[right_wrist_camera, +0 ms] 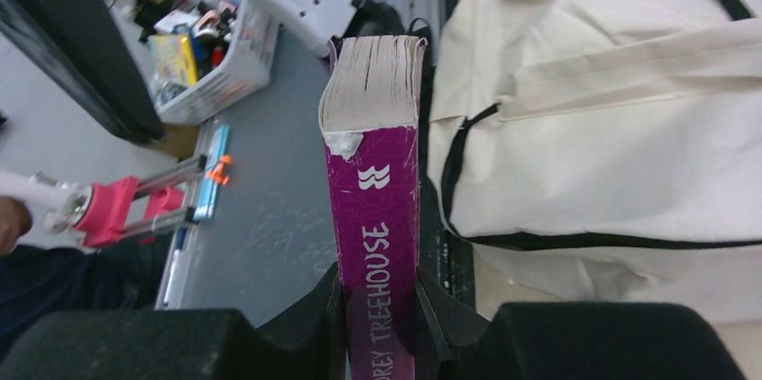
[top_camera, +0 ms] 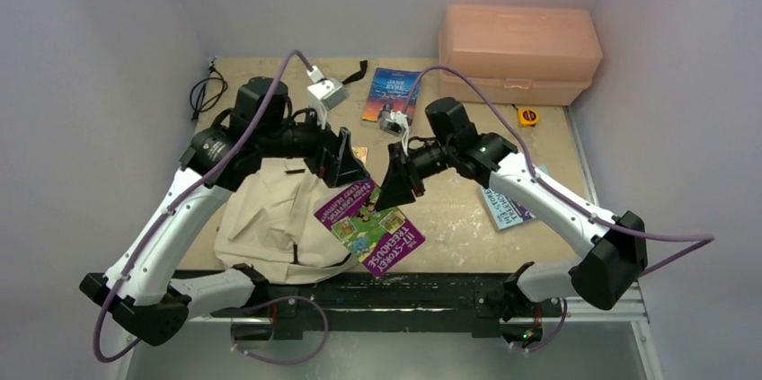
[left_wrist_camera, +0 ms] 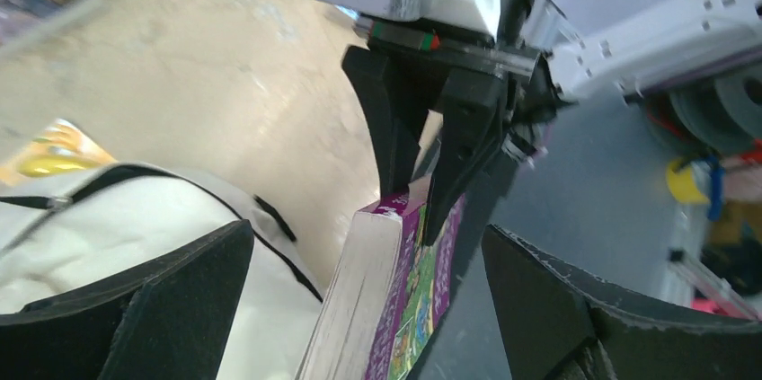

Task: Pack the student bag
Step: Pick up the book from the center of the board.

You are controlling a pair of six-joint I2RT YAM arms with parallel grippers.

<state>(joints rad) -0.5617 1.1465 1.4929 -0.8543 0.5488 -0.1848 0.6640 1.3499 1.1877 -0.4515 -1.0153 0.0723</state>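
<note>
The student bag (top_camera: pixel 270 218), beige fabric with black zipper lines, lies flat at the near left of the table. My right gripper (top_camera: pixel 400 184) is shut on the spine end of a purple "Treehouse" book (top_camera: pixel 370 229) and holds it tilted beside the bag's right edge. In the right wrist view both fingers (right_wrist_camera: pixel 337 322) pinch the book (right_wrist_camera: pixel 373 200), with the bag (right_wrist_camera: pixel 611 128) to its right. My left gripper (top_camera: pixel 334 167) is wide open high above the bag's upper right corner. In the left wrist view the book (left_wrist_camera: pixel 395 308) hangs between its spread fingers (left_wrist_camera: pixel 153 308) without touching them, next to the bag (left_wrist_camera: pixel 162 209).
A salmon-pink plastic box (top_camera: pixel 519 52) stands at the back right. A blue book (top_camera: pixel 392 92) lies to the left of it, and another book (top_camera: pixel 506 209) lies under the right arm. A yellow tape measure (top_camera: pixel 528 116), a small yellow book (top_camera: pixel 359 154) and a black cable (top_camera: pixel 207 92) lie about.
</note>
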